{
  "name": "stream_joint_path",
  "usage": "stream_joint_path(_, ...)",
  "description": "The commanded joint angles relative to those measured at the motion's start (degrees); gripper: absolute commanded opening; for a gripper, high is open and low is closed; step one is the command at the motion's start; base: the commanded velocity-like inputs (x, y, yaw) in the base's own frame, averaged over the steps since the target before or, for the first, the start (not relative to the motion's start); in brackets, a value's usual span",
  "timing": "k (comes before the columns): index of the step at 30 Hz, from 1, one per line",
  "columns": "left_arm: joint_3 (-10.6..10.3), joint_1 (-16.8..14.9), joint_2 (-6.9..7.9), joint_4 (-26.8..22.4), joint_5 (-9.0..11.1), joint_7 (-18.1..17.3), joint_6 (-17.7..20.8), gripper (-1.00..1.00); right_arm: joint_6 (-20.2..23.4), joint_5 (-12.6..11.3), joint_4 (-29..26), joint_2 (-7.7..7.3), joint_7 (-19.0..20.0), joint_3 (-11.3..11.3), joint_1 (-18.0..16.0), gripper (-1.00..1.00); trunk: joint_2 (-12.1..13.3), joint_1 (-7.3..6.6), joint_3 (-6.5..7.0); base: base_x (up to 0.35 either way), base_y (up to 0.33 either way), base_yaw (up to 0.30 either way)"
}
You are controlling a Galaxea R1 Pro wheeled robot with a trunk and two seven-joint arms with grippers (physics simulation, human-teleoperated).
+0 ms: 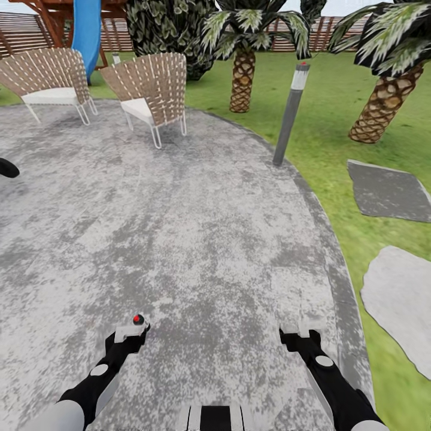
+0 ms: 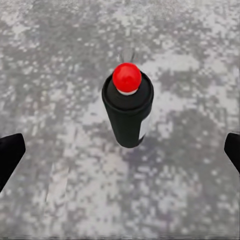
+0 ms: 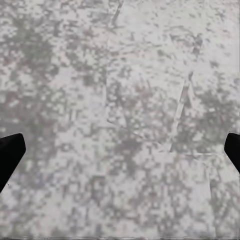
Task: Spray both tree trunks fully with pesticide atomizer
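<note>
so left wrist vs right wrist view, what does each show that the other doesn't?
Left wrist view alone: a black cylindrical spray can with a round red cap, standing upright on the paving, centred in the wide gap between the left hand's dark fingertips, untouched.

Right wrist view alone: thin pale crack-like lines running across the paving under the right hand.

Shared: mottled grey stone paving, and two black fingertips at the picture's edges, spread wide apart with nothing held.
</note>
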Motion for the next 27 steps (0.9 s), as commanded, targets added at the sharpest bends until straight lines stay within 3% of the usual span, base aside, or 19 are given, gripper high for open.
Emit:
stream_joint_path(1, -0.03, -0.03, 0.0, 0.04, 0.37, -0.04, -0.17, 1.0, 0.22, 0.34, -0.09, 0.0, -0.12, -0.01, -0.01, 1.0, -0.03, 0.01, -0.36, 0.0, 0.0, 0.0)
stream_joint_path(13, -0.03, -0.03, 0.0, 0.13, 0.37, -0.03, -0.19, 1.0, 0.22, 0.34, -0.15, 0.0, -0.12, -0.01, 0.01, 1.0, -0.19, 0.32, -4.05, 0.0, 0.0, 0.0)
stream_joint_path(22, -0.04, 0.06, 0.07, 0.13, 0.3, 0.02, -0.25, 1.0, 0.22, 0.41, -0.14, -0.14, -0.12, -0.01, -0.01, 1.0, -0.19, 0.32, -4.19, 0.011, 0.0, 0.0)
stream_joint_path(27, -0.03, 0.06, 0.09, 0.13, 0.36, 0.1, -0.25, 1.0, 0.11, 0.42, -0.15, -0.17, -0.12, -0.01, 0.02, 1.0, -0.19, 0.32, -4.19, 0.258, 0.023, 0.0)
